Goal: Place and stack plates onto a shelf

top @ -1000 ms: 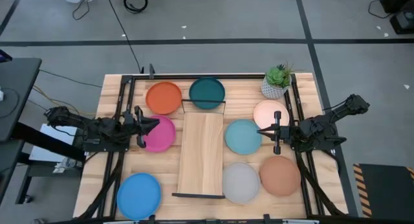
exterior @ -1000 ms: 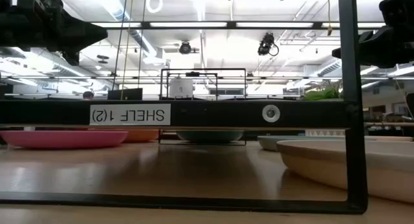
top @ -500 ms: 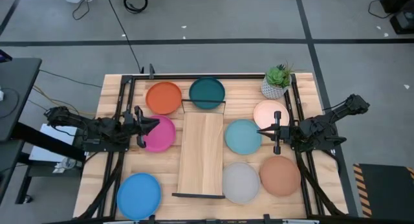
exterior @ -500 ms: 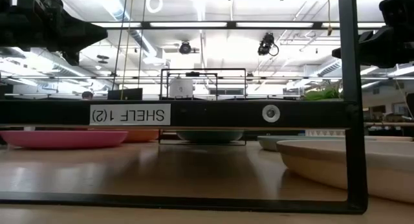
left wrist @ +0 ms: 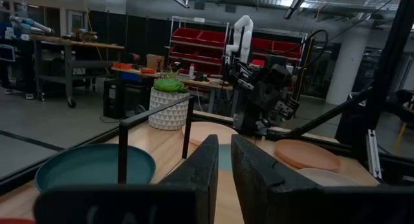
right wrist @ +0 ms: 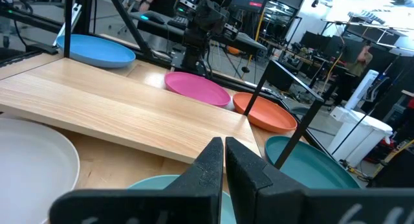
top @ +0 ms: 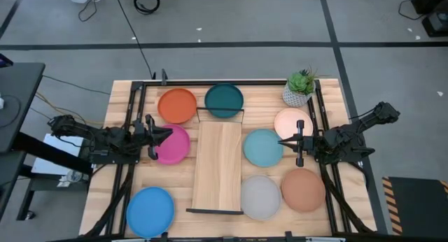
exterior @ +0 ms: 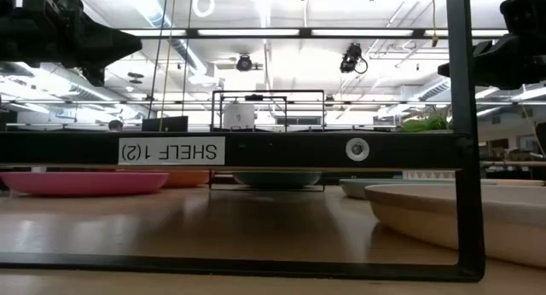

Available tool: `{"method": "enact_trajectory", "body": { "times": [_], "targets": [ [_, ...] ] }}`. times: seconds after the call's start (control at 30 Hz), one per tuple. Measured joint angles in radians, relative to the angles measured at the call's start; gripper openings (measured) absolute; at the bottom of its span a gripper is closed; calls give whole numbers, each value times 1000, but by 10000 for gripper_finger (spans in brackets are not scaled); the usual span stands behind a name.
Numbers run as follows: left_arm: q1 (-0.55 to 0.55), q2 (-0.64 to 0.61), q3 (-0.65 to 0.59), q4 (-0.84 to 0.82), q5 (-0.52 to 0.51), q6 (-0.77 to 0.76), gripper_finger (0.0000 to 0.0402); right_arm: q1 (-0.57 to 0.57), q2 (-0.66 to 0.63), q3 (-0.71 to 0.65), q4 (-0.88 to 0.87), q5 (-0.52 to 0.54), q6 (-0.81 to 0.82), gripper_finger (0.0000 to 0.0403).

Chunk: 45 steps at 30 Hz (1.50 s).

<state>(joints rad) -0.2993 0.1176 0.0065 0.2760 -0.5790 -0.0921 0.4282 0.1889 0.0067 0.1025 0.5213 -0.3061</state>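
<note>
In the high view the light-wood shelf [top: 218,165] lies lengthwise in the table's middle, resting on its black bar ends. Around it, flat on the table, lie the orange [top: 177,105], dark teal [top: 224,100], magenta [top: 175,145], bright blue [top: 150,210], pale aqua [top: 263,147], peach [top: 290,121], grey [top: 260,197] and terracotta [top: 303,189] plates. My left gripper [top: 166,133] hovers shut over the magenta plate's left part. My right gripper [top: 281,140] hovers shut over the pale aqua plate's right edge. The two grippers point at each other, and both hold nothing.
A small potted plant [top: 300,88] stands at the table's far right corner. Black frame rails run along the left and right table edges. In the low view the shelf's near bar end [exterior: 256,148] crosses the picture, with the grey plate [exterior: 461,211] close on the right.
</note>
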Motion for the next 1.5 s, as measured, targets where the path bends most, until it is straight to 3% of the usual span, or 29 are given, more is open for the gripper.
{"method": "enact_trajectory", "body": {
  "times": [0.6,0.77,0.87,1.13,1.33,1.5],
  "targets": [
    [0,0,0,7,0,-5,48,0,0,0,0,0,0,23],
    [0,0,0,26,1,-248,48,0,0,0,0,0,0,23],
    [0,0,0,26,1,-317,48,0,0,0,0,0,0,23],
    [0,0,0,20,-17,-316,48,0,0,0,0,0,-10,23],
    [-2,0,0,-41,104,-312,48,0,0,0,9,0,1,23],
    [-1,0,0,-60,124,-256,48,0,1,0,97,0,7,23]
  ]
}}
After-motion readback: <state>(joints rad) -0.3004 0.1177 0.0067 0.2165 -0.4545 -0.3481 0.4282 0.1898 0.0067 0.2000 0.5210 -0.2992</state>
